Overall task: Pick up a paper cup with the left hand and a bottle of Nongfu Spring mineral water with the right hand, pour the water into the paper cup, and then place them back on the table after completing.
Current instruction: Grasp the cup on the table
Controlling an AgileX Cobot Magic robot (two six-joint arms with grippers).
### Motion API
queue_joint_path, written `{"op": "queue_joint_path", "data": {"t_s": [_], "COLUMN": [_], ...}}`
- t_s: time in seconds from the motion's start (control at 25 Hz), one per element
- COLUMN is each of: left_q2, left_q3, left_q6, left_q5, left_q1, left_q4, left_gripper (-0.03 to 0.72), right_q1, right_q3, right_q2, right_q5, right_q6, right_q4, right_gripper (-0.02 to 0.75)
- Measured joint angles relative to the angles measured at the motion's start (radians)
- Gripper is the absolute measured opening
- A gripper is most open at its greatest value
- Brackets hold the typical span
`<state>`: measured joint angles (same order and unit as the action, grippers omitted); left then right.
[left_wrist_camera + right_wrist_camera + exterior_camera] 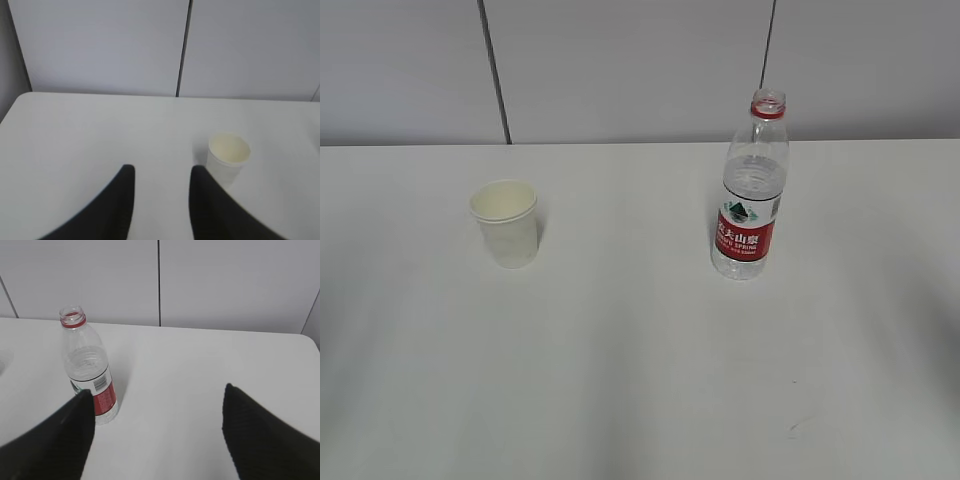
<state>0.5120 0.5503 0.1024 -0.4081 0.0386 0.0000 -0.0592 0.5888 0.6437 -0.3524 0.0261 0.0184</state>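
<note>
A white paper cup (506, 222) stands upright and empty on the white table (640, 380), left of centre. A clear Nongfu Spring bottle (750, 190) with a red label and no cap stands upright to the right; the water level in it is not clear. Neither arm shows in the exterior view. In the left wrist view my left gripper (161, 172) is open and empty, with the cup (227, 157) just beyond its right finger. In the right wrist view my right gripper (157, 392) is wide open and empty, with the bottle (90, 367) behind its left finger.
A grey panelled wall (640, 60) with dark vertical seams runs along the table's far edge. The left wrist view shows the table's rounded far left corner (20, 100).
</note>
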Motion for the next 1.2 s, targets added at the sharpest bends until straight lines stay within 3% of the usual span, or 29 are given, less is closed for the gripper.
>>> {"op": "queue_joint_path", "data": {"t_s": [0.16,0.6,1.0,1.2], "left_q2": [0.149,0.532,0.952,1.145], "left_q3": [-0.027,-0.251,-0.277,-0.276], "left_q6": [0.0,0.0,0.0,0.0], "left_q5": [0.219,0.867,1.371,1.531], "left_q1": [0.0,0.0,0.007,0.008], "left_q4": [0.007,0.025,0.204,0.261], "left_gripper": [0.237,0.237,0.239,0.239], "right_q1": [0.0,0.0,0.0,0.0], "right_q3": [0.0,-0.022,-0.208,-0.239], "right_q2": [0.111,0.313,0.479,0.508], "right_q5": [0.096,0.379,0.747,0.812], "right_q6": [0.0,0.0,-0.057,-0.106], "right_q4": [0.0,-0.047,-0.035,0.055], "right_gripper": [0.587,0.587,0.587,0.587]}}
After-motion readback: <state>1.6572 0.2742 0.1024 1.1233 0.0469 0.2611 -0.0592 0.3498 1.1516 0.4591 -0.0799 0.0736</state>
